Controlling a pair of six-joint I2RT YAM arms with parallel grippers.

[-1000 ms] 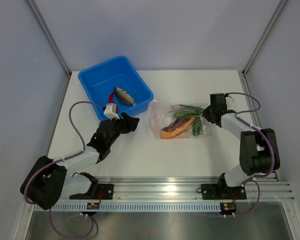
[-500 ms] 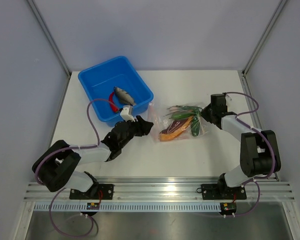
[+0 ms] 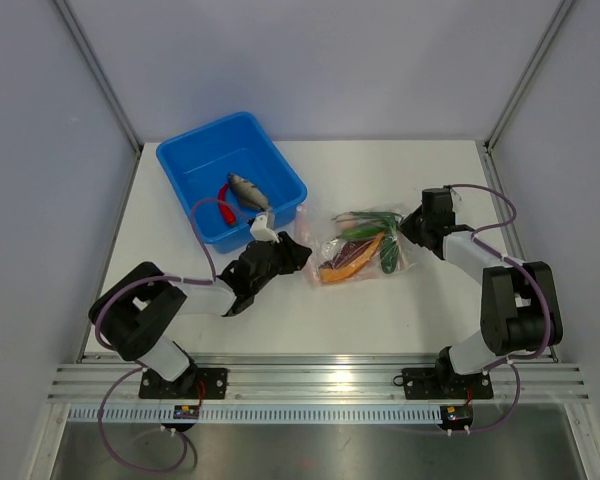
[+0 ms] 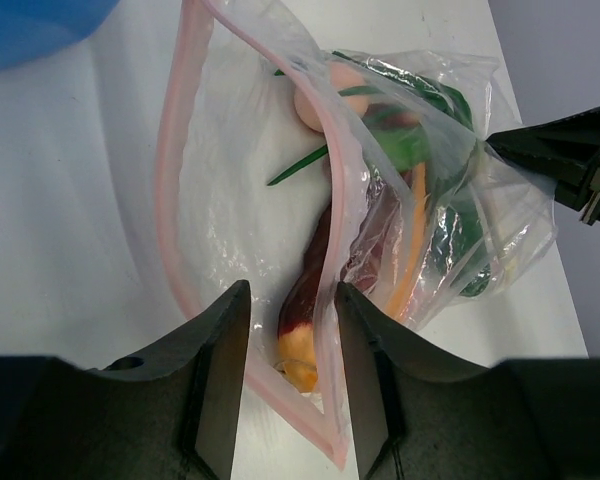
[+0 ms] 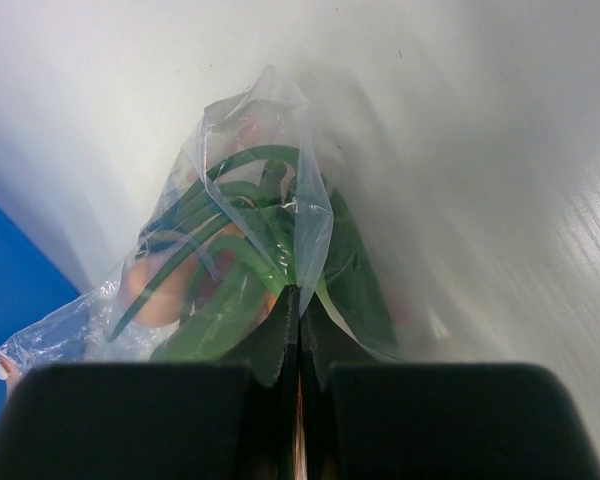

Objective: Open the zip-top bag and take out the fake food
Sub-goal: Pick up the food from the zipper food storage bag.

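The zip-top bag (image 3: 358, 250) lies on the white table, its pink zip strip (image 4: 170, 200) gaping open toward my left gripper. Fake food lies inside: an orange-and-maroon piece (image 4: 305, 320), green vegetables (image 4: 410, 145) and a peach piece (image 4: 315, 100). My left gripper (image 3: 298, 250) is open at the bag mouth (image 4: 291, 300). Its jaws stand either side of the orange-and-maroon piece and the upper zip edge. My right gripper (image 3: 410, 232) is shut on the bag's far edge (image 5: 300, 300). A grey fish (image 3: 248, 190) and a red chili (image 3: 223, 207) lie in the tub.
The blue plastic tub (image 3: 208, 130) stands at the back left, just behind my left arm. Enclosure walls rise on the left, right and back. The aluminium rail with the arm bases runs along the near edge.
My left gripper has moved right from beside the tub to the bag mouth. The bag has shifted slightly and its mouth gapes wider. The right gripper keeps its hold.
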